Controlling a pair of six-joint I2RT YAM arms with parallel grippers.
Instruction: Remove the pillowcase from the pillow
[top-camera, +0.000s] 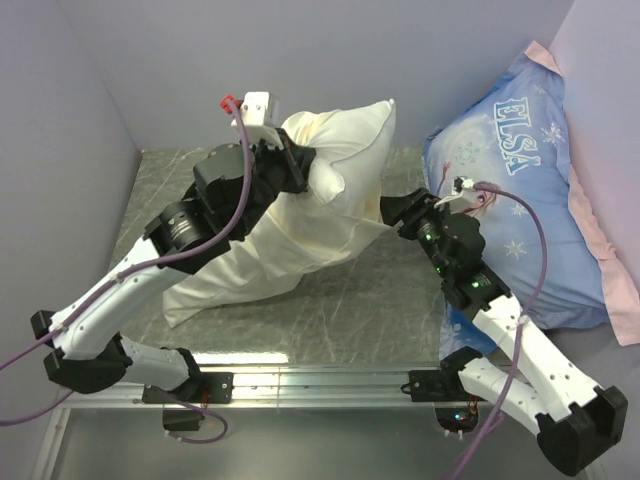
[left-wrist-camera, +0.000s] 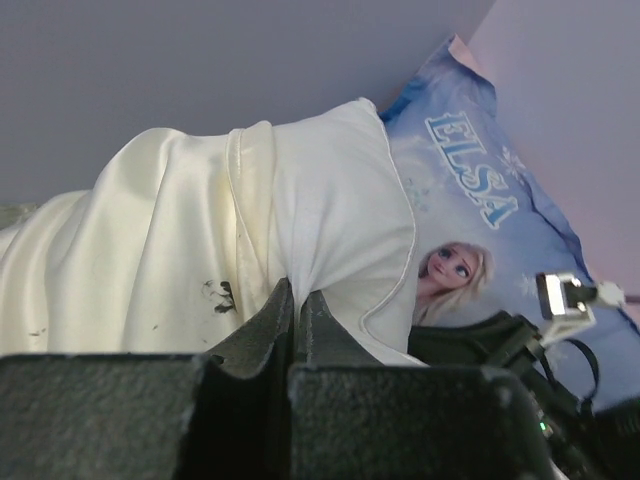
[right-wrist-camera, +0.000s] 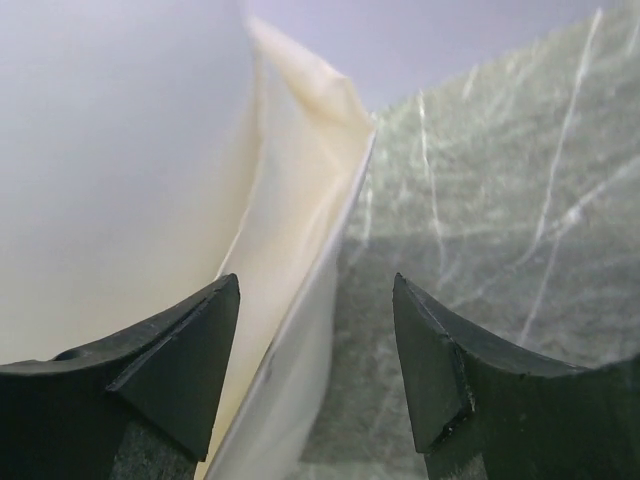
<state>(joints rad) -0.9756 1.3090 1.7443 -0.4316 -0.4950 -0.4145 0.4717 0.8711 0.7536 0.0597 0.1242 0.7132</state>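
Observation:
The white pillow is lifted off the table at its far end, and the cream pillowcase hangs from it down to the table at the front left. My left gripper is shut on white fabric of the pillow's bare end, just beside the cream case's hem. My right gripper is open at the case's right edge. In the right wrist view its fingertips straddle the cream hem, with a white surface to their left.
A blue ELSA-print pillow leans in the back right corner, right behind the right arm; it also shows in the left wrist view. Grey walls close in the left and back. The marbled table top shows in front of the pillowcase.

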